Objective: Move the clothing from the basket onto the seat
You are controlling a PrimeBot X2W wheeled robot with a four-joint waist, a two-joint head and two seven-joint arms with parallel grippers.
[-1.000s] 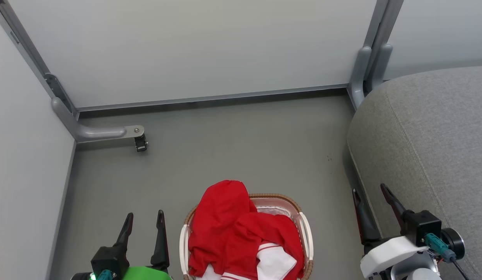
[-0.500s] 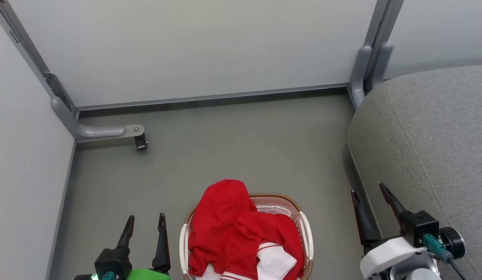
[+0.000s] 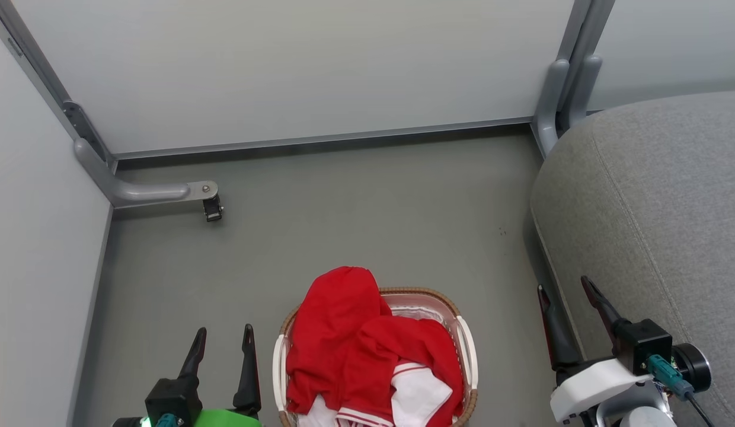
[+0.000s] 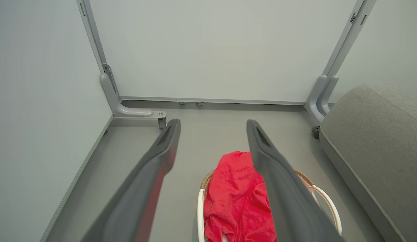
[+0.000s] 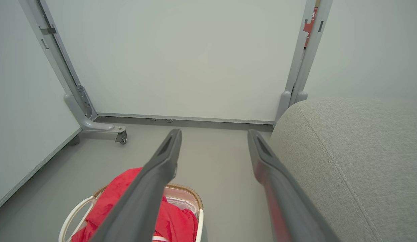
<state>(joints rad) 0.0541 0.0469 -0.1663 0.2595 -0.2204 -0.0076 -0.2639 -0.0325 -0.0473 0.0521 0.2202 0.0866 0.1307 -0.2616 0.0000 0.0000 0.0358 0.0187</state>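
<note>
Red clothing (image 3: 350, 338) is heaped in the white basket (image 3: 465, 350) with a brown woven rim, low in the middle of the head view; a red garment with white panels and striped trim (image 3: 415, 397) lies at the front of the pile. The grey seat (image 3: 658, 213) fills the right side. My left gripper (image 3: 224, 338) is open beside the basket's left side, holding nothing. My right gripper (image 3: 566, 290) is open between basket and seat, also holding nothing. The left wrist view shows the clothing (image 4: 238, 198) and basket (image 4: 324, 201) below my gripper (image 4: 212, 126). The right wrist view shows clothing (image 5: 176, 222), basket (image 5: 185, 190), seat (image 5: 356, 151).
Grey floor (image 3: 355, 207) is hemmed in by pale partition panels at the back (image 3: 296, 65) and left (image 3: 35, 237). A grey partition foot with a small castor (image 3: 213, 207) juts out at the left, and a grey post (image 3: 560, 95) stands by the seat's far corner.
The whole head view has shifted slightly, so the camera has moved. Both grippers stay open, and the clothing lies unchanged in the basket.
</note>
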